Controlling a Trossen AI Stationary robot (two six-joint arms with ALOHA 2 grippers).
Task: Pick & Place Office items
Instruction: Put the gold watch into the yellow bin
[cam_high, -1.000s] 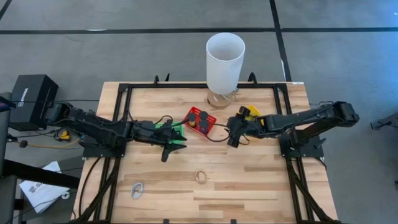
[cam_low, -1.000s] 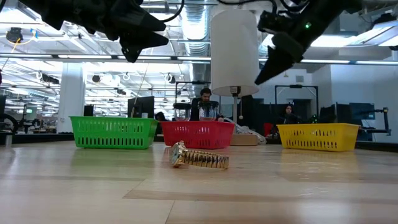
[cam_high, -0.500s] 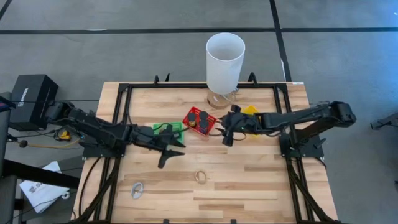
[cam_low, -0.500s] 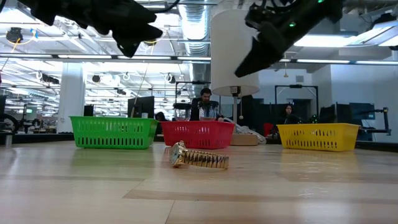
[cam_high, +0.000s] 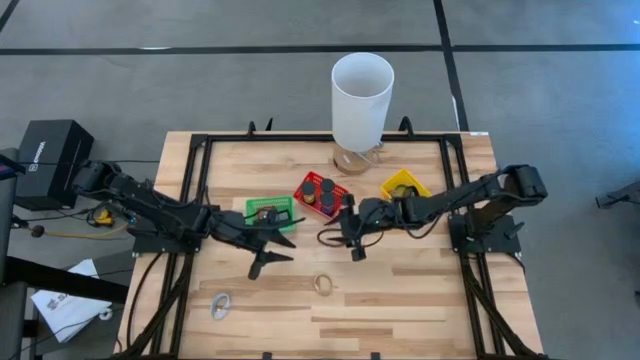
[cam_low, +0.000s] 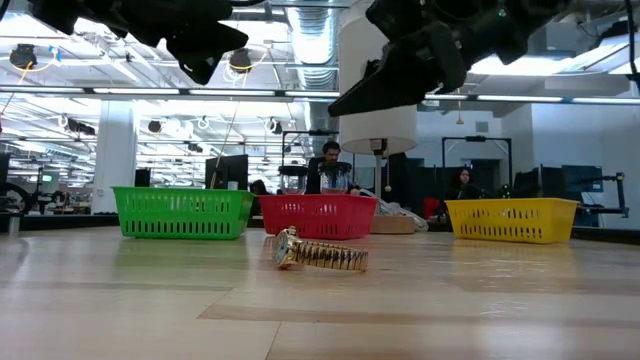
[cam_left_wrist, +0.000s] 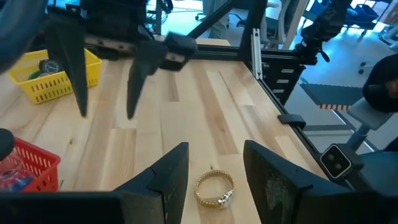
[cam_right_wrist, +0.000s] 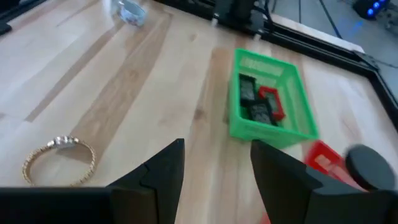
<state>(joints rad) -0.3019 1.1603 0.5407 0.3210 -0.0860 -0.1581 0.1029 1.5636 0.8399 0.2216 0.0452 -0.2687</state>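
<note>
**Most items binned; a watch and a pale ring still out on the bench**

Three small baskets sit in a row toward the far middle of the bench (cam_high: 400, 300), and all of them already carry items. The green basket (cam_right_wrist: 268, 102) holds small black and red rectangular pieces (cam_right_wrist: 260, 102). The red basket (cam_high: 320, 195) holds jars with black round lids (cam_high: 324, 186), and the yellow basket (cam_left_wrist: 53, 78) has a dark round piece among its contents. I judge the sorting well along.

Two things are left loose. A gold watch (cam_left_wrist: 214, 188) lies near the middle of the bench, nearer than the baskets and well apart from them. A pale ring (cam_high: 221, 304) lies at the near left.

My left jaws (cam_high: 262, 262) hang above the bench, just left of the watch and farther than it, fingers parted with nothing between them; the watch shows through the gap. My right jaws (cam_high: 354, 247) hang above the bench just right of the red basket, also parted and empty, pointing left across the bench.

By my reckoning the watch is next, then the ring. Which basket either belongs in, I cannot tell.
</note>
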